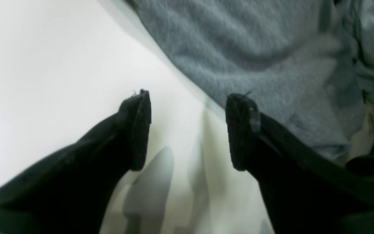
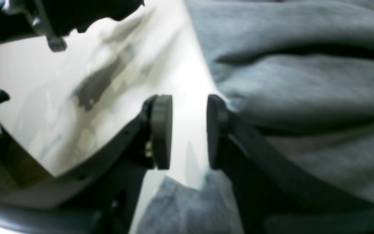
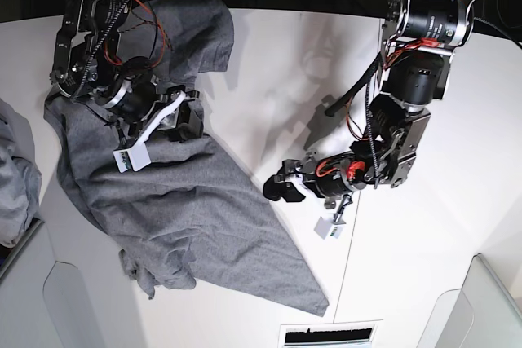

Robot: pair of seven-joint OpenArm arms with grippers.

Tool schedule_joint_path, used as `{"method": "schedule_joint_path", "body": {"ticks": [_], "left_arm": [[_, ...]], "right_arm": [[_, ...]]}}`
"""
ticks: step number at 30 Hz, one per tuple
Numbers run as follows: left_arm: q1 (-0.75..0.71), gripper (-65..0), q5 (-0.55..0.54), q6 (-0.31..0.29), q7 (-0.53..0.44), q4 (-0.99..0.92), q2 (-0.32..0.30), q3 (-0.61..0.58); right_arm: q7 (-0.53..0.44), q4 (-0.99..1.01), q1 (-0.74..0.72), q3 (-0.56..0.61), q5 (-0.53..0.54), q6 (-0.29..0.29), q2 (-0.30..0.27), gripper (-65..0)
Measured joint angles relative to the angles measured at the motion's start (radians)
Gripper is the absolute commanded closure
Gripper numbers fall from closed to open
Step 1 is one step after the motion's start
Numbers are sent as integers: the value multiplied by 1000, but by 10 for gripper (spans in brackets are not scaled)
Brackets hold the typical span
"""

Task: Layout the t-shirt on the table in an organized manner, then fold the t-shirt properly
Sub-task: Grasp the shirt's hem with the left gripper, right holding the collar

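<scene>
Two pincers, one garment, one counter.

Item 1: t-shirt (image 3: 188, 209), heather grey, lying crumpled and skewed across the counter (image 3: 285, 63) on the right arm's side; one flap reaches up to the far edge, a long point trails toward the near edge, and the lower hem is bunched.

Item 2: right pincer (image 2: 188, 131), raised above the cloth's edge, jaws partly apart with bare counter showing between them (one pad over the fabric, nothing yet gripped as far as can be seen).

Item 3: left pincer (image 1: 188, 130), jaws partly open, empty, hovering just beside the shirt's long edge.

Step in hand, as judged: taking hold of the edges to spread the shirt flat. Advice: slide the lower jaw under a single layer before pinching; catch the hem itself, not a fold. The left should grip the near edge likewise, then both should draw outward evenly, keeping the cloth low so it lies smooth.
</scene>
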State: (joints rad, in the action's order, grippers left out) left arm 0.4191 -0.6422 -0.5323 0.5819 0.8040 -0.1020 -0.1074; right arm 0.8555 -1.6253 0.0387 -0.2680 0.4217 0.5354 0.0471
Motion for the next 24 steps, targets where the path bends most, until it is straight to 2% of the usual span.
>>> {"method": "schedule_joint_path", "body": {"ticks": [3, 7, 15, 16, 17, 20, 21, 24], "left_arm": [[27, -387, 76, 62, -27, -60, 46, -1], [36, -387, 113, 149, -63, -73, 85, 1], [33, -384, 147, 159, -55, -76, 177, 2], [32, -365, 152, 159, -55, -76, 183, 2], [32, -313, 154, 161, -59, -76, 185, 2], [32, -52, 181, 163, -86, -77, 185, 2], [33, 0, 191, 163, -95, -77, 185, 2], [39, 0, 214, 163, -111, -77, 182, 2]], "right_arm": [[34, -10, 1, -31, 0, 0, 0, -169], [37, -46, 0, -93, 7, 0, -2, -169], [72, -47, 3, -177, 85, 1, -16, -169], [76, -47, 3, -179, 87, 1, -16, -169], [77, -47, 3, -180, 91, 1, -16, -169], [77, -47, 3, -182, 92, 1, -16, -169], [77, -47, 3, -182, 91, 1, -16, -169], [77, -47, 3, -182, 94, 1, -16, -169]]}}
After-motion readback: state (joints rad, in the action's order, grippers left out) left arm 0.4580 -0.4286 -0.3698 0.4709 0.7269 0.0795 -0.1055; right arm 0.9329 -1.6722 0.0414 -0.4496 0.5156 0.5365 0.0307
